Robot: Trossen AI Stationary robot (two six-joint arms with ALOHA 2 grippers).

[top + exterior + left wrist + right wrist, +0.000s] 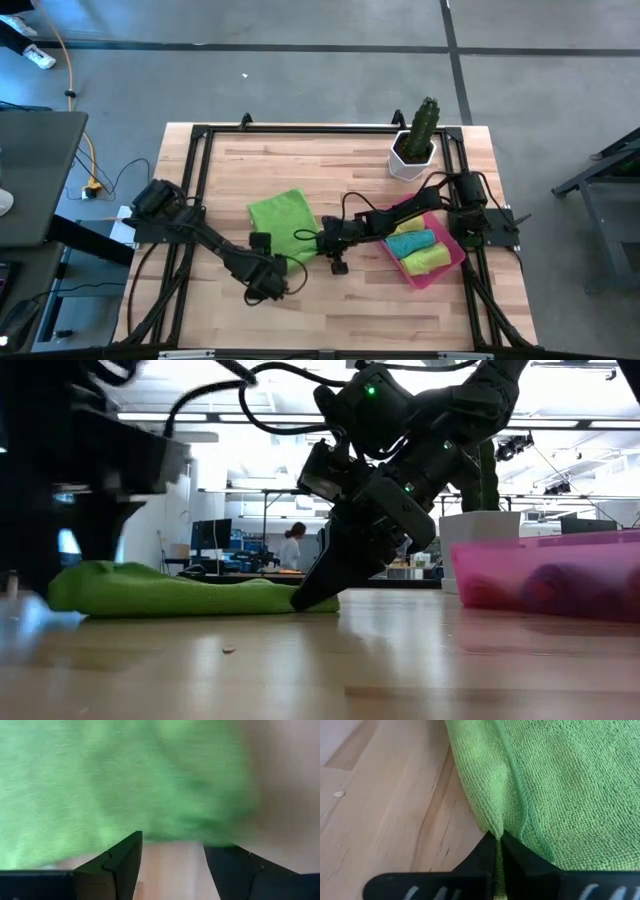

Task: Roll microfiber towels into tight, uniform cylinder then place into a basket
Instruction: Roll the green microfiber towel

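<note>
A lime green microfiber towel [280, 222] lies spread on the wooden table, and shows as a low heap in the low view [180, 592]. My right gripper [312, 238] is shut at the towel's right near edge. My left gripper [272, 285] hovers open just off the towel's near edge [175, 832], with bare table between its fingers [125, 865]; it touches nothing. The pink basket [455, 250] stands at the right and holds rolled towels, one teal [410, 243] and two yellow [427, 261]. My right gripper pinches the towel's border [496, 831], where a hemmed edge runs down onto a fold, only at the ends of its two fingers. The fingers [315, 592] slant down from the table's right. The towel stays flat on the table and slack.
A white pot with a green cactus [412, 150] stands at the far right, behind the basket. Black frame rails [200, 160] run along the table's sides. Bare wood lies in front of both grippers toward the near edge [340, 320].
</note>
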